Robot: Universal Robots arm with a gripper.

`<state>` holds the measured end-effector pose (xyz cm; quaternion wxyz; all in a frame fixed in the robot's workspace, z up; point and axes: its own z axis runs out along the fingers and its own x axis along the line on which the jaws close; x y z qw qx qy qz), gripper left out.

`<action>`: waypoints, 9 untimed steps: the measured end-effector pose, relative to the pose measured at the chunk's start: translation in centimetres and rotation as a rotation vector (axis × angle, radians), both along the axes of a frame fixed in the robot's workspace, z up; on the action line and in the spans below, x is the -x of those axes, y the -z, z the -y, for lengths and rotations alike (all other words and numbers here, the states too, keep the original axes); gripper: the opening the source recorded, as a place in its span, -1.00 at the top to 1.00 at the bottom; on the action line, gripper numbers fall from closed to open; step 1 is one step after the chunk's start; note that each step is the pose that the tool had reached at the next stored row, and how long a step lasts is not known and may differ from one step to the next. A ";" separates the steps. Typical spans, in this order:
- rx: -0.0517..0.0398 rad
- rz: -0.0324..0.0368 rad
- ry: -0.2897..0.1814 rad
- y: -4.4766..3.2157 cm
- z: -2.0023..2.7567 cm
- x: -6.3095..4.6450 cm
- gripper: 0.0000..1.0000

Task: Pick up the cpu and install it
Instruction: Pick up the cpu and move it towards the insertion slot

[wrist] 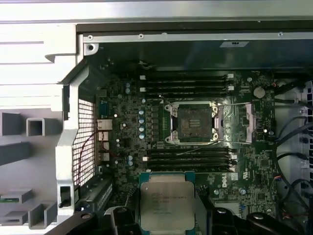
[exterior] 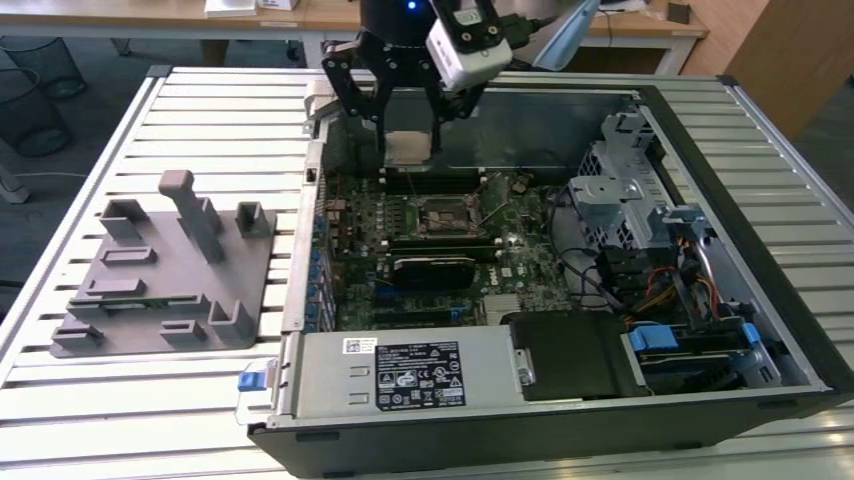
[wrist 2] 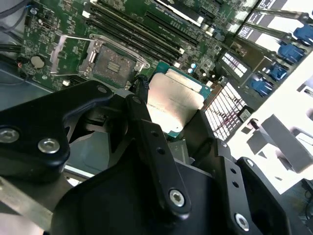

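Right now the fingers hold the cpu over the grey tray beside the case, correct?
No. The fingers hold the cpu over the motherboard inside the open case, not over the grey tray, as the exterior view shows.

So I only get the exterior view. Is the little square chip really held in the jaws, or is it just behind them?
Observer: It's held. In the second wrist view the cpu is pinched between the jaws of the gripper, with its metal top showing.
Operator: Is the hole it goes into open?
Observer: Yes. In the first wrist view the socket is bare, and its metal frame lies open beside it.
Operator: Is the chip over the hole?
Observer: No. In the first wrist view a row of memory slots lies between the cpu and the socket.
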<state>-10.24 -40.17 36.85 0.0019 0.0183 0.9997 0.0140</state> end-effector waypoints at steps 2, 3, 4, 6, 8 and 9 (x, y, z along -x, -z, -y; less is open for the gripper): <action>0.0000 -0.0001 0.000 0.00 0.00 -0.4 -0.08; 0.0000 0.0000 0.000 0.00 0.00 -0.6 -0.08; 0.0000 0.0000 0.000 0.01 0.00 -0.8 -0.08; 0.0000 0.0000 0.000 0.01 0.00 -1.1 -0.08; 0.0001 -0.0001 0.000 0.01 0.00 -1.4 -0.08; 0.0000 0.0000 0.000 0.01 0.00 -1.5 -0.08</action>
